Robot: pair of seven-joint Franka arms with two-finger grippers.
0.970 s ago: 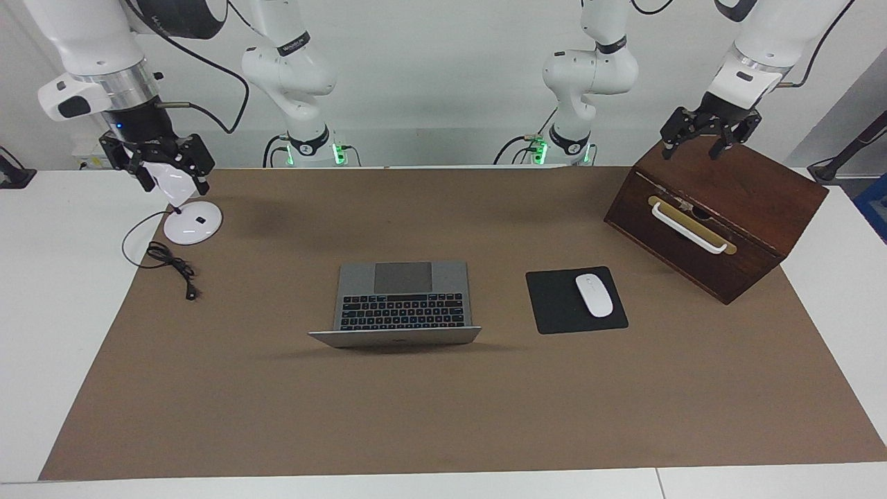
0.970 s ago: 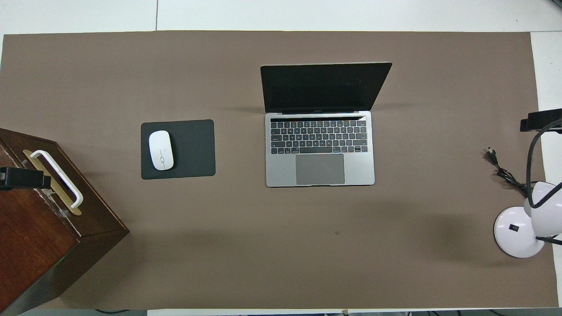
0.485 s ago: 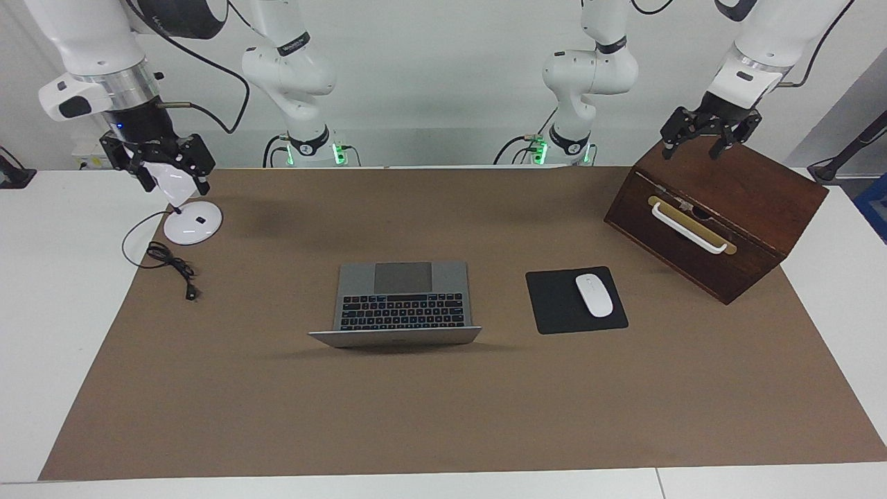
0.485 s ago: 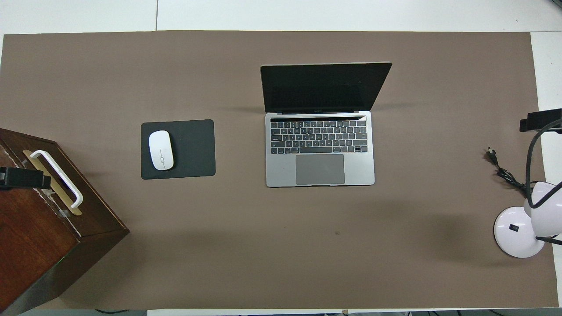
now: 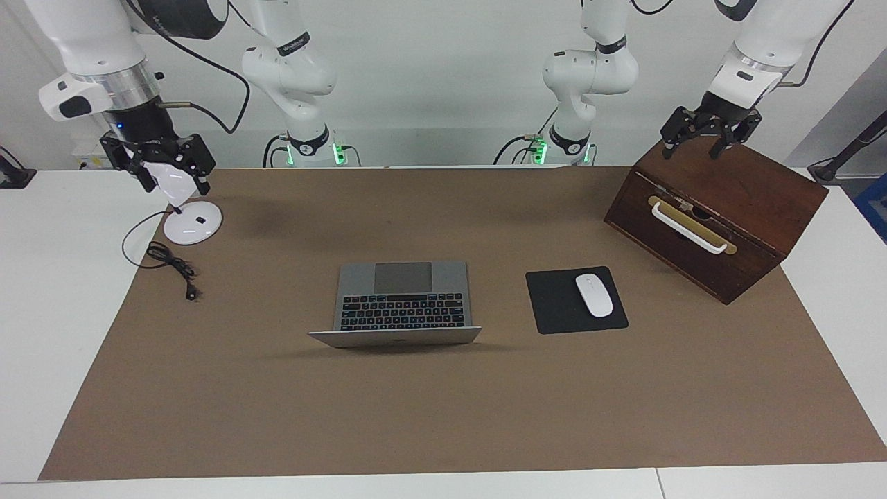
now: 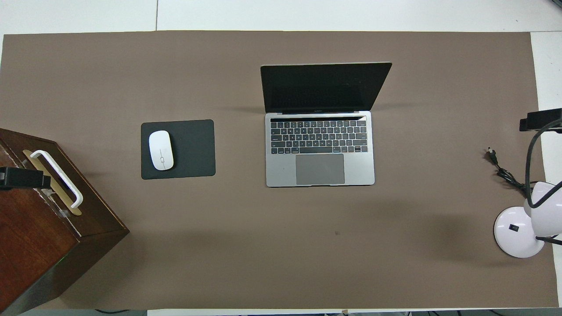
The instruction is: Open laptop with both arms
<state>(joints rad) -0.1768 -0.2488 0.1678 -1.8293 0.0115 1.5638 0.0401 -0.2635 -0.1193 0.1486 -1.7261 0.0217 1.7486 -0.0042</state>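
The silver-grey laptop (image 5: 402, 291) stands open in the middle of the brown mat, its lid raised and its dark screen (image 6: 325, 87) toward the robots. The black keys and the grey trackpad show in the overhead view (image 6: 319, 149). My left gripper (image 5: 700, 142) is open and empty, up over the wooden box at the left arm's end. My right gripper (image 5: 166, 173) is open and empty, up over the white lamp at the right arm's end. Both are well apart from the laptop. In the overhead view only the tips of the left gripper (image 6: 22, 177) and the right gripper (image 6: 540, 119) show.
A dark wooden box (image 5: 727, 208) with a white handle stands at the left arm's end. A black mouse pad (image 5: 554, 305) with a white mouse (image 5: 594, 295) lies between it and the laptop. A white lamp (image 5: 192, 223) and its black cable (image 5: 173, 267) are at the right arm's end.
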